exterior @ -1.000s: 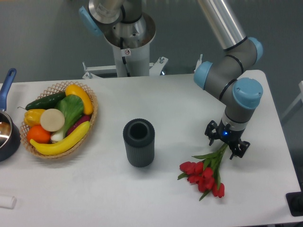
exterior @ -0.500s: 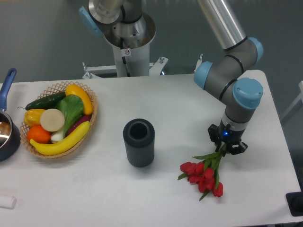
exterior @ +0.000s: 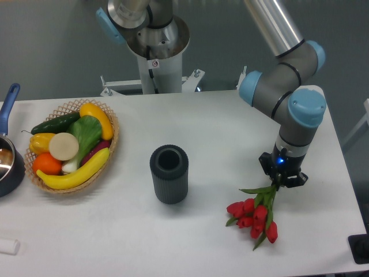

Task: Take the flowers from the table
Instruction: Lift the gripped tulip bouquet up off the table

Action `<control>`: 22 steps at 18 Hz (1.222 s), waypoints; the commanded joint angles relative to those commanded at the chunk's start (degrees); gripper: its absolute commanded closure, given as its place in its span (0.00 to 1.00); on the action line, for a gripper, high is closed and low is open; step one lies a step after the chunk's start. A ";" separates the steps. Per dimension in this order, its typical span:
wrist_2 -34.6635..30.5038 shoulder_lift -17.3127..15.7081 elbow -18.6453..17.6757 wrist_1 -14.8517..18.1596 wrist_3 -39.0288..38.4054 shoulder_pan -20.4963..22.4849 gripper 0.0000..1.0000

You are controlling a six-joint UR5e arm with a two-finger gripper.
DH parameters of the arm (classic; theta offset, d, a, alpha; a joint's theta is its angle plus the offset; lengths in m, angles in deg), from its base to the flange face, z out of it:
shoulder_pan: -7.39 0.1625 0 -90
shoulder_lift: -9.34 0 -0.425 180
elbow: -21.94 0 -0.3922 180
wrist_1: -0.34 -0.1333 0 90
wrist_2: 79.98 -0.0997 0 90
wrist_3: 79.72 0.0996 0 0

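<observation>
The small bunch of red tulips with thin green stems (exterior: pixel 256 214) is pinched at the stems by the black two-finger gripper (exterior: pixel 282 178); it should be lifted slowly and straight up from the flat white bench (exterior: pixel 219 133) at lower right of the frame.

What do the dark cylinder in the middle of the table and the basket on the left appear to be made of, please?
The dark cylinder looks like matte dark grey plastic or rubber: fine ridges run around its side and nothing glints, though the look leaves the choice open. The basket appears to be woven wicker, tan with a visible open weave along its rim.
</observation>
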 joint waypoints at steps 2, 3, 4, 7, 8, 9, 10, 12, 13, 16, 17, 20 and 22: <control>5.19 -1.40 0.35 0.00 -1.41 0.70 0.93; 7.48 -2.28 0.53 0.00 -2.20 0.88 0.93; 9.76 -2.99 0.70 0.00 -3.16 1.06 0.93; 16.53 -5.01 0.97 0.00 -4.58 1.06 0.93; 18.99 -5.45 0.97 0.00 -4.93 1.06 0.92; 21.80 -5.63 0.79 0.00 -5.71 1.23 0.92; 24.43 -5.98 0.79 0.00 -6.85 1.32 0.92; 29.01 -8.26 0.36 0.00 -9.23 2.46 0.92; 31.21 -8.79 0.27 0.00 -10.28 3.07 0.92; 36.05 -9.59 -0.09 0.00 -11.87 5.18 0.92; 37.54 -9.76 -0.09 0.00 -11.87 5.80 0.92; 42.02 -9.76 0.26 0.00 -11.96 6.24 0.92; 43.62 -9.76 0.18 0.00 -11.96 6.68 0.92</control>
